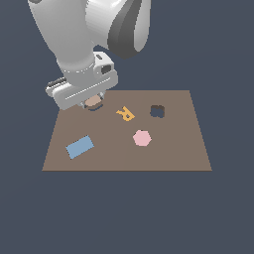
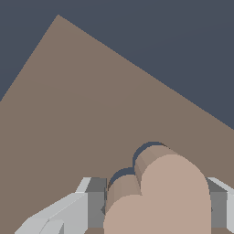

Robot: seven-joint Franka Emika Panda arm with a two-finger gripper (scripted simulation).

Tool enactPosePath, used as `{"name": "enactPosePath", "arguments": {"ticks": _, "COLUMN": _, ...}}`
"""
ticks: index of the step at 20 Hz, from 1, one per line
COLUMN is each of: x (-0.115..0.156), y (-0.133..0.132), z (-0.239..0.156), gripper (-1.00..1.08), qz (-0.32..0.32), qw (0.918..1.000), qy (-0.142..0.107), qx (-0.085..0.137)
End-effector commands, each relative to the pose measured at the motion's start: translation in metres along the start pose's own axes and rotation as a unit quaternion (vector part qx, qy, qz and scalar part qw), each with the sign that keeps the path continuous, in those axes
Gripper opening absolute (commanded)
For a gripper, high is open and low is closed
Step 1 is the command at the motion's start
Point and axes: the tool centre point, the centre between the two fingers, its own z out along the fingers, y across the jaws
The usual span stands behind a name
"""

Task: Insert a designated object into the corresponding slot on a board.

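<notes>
The tan heart-shaped designated object (image 1: 93, 101) is held between my gripper's fingers (image 2: 93, 201), and the gripper (image 1: 93, 103) is shut on it. It hangs low over the back corner of the brown board (image 1: 124, 154), on the exterior view's left. In the wrist view the heart piece (image 2: 169, 196) fills the space between the grey fingers. A thin dark rim of the heart-shaped slot (image 2: 142, 150) shows just past its lobes, so the piece lines up with the slot. Whether it has entered the slot I cannot tell. Most of the slot is hidden.
On the board lie an orange letter R (image 1: 125, 113), a pink hexagon (image 1: 142, 138) and a blue rectangle (image 1: 80, 147). A dark squarish, notched hole (image 1: 157, 111) sits toward the back on the exterior view's right. The arm's big white links loom above the gripper.
</notes>
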Motion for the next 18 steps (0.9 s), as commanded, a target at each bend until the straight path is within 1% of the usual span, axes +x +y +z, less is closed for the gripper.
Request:
{"name": "enactPosePath", "arguments": {"ticks": 1, "x": 0.0, "y": 0.001, "z": 0.0, "gripper": -1.0, "qz": 0.002, "qw": 1.0, "qy": 0.0, "qx": 0.0}}
{"name": "enactPosePath", "arguments": {"ticks": 11, "x": 0.0, "y": 0.001, "z": 0.01, "gripper": -1.0, "qz": 0.001, "qw": 1.0, "qy": 0.0, "qx": 0.0}}
{"name": "enactPosePath", "arguments": {"ticks": 12, "x": 0.0, "y": 0.001, "z": 0.01, "gripper": 1.0, "qz": 0.001, "qw": 1.0, "qy": 0.0, "qx": 0.0}}
{"name": "enactPosePath", "arguments": {"ticks": 18, "x": 0.0, "y": 0.001, "z": 0.01, "gripper": 1.0, "qz": 0.001, "qw": 1.0, "qy": 0.0, "qx": 0.0}}
